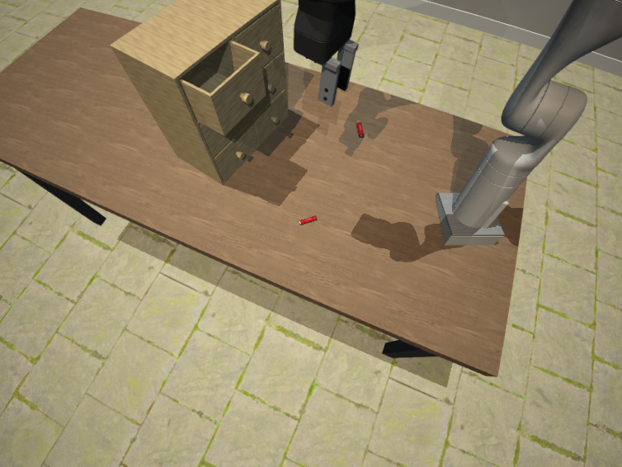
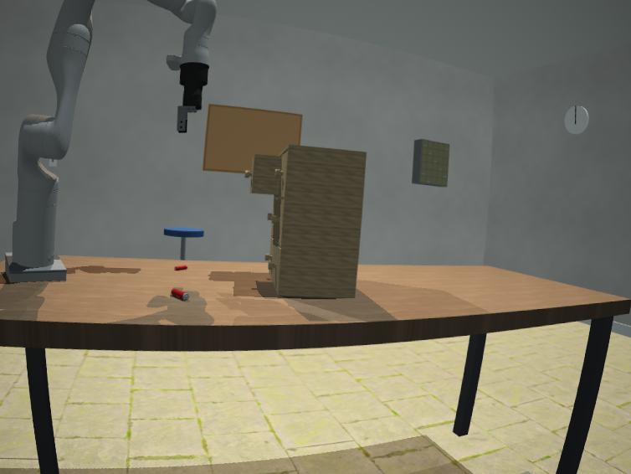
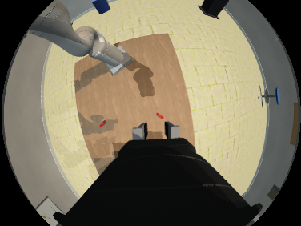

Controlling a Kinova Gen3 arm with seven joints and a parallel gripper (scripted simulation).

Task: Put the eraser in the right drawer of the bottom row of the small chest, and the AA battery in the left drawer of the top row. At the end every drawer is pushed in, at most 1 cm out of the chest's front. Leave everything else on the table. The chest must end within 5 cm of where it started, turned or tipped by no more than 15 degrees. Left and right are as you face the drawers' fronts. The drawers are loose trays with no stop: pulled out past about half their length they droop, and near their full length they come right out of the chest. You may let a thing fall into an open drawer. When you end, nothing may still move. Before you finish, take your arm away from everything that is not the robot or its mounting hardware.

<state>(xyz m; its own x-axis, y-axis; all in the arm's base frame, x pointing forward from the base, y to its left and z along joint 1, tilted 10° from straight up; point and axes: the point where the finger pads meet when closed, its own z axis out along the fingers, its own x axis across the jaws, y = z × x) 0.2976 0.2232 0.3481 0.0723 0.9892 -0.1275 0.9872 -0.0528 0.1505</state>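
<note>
The small wooden chest stands at the far left of the table, and it also shows in the exterior view (image 2: 318, 222). Its top-row left drawer (image 1: 226, 85) is pulled partly out, and the part of its inside that I see is empty. The other drawers look pushed in. A thicker red battery with a grey tip (image 1: 360, 128) lies in front of the chest (image 2: 179, 293) (image 3: 102, 124). My gripper (image 1: 337, 80) (image 2: 182, 120) (image 3: 155, 127) hangs high above the table near it, pointing down, open and empty. I see no eraser.
A thinner red cylinder (image 1: 308, 219) (image 2: 181, 267) (image 3: 159, 115) lies nearer the table's front edge. My arm's base (image 1: 469, 226) stands at the right end of the table. A blue stool (image 2: 183, 233) stands beyond the table.
</note>
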